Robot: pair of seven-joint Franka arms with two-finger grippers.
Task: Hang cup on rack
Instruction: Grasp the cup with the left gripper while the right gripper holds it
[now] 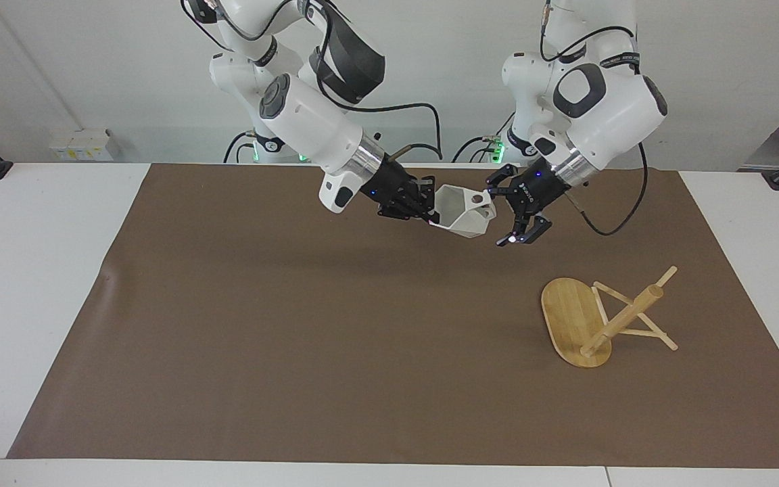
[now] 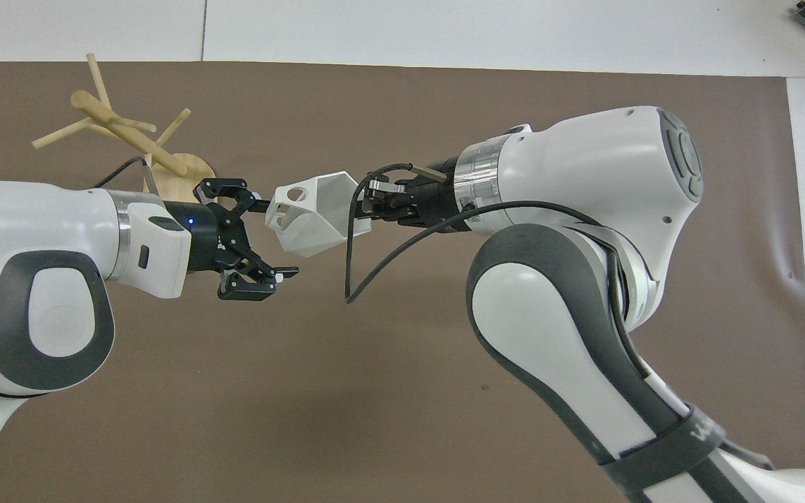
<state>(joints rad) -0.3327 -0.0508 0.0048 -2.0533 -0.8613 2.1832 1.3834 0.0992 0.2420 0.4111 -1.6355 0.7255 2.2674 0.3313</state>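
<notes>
Your right gripper [image 1: 430, 215] is clamped on the rim of the cup [image 1: 462, 212], holding it up in the air over the brown mat [image 1: 295, 338], above the strip of mat that runs along the robots' edge of the table [image 1: 38, 284], about midway between the two arms' ends. You can see the cup lying tilted on its side, its open hexagonal mouth turned back toward the right gripper and its blocky handle [image 2: 289, 207], with the round hole in it, pointing toward the left gripper [image 1: 506, 211]. Your left gripper comes in slanting down from the left arm's end with its fingers spread wide; one fingertip [image 2: 257, 206] sits just beside the handle, and from the overhead view it looks close to touching, though you cannot tell for sure that it does. The other fingertip [image 2: 284, 271] hangs well apart from the cup, under its body as the facing view shows it. The rack [image 1: 582, 323] stands upright on the mat toward the left arm's end of the table, farther from the robots than both grippers: its oval base [image 1: 569, 318] lies flat, the thick post [image 1: 623, 318] rises up from it, and the thin pegs [image 1: 653, 331] stick out from the post. Nothing hangs on the pegs; the cup is well apart from the rack.
</notes>
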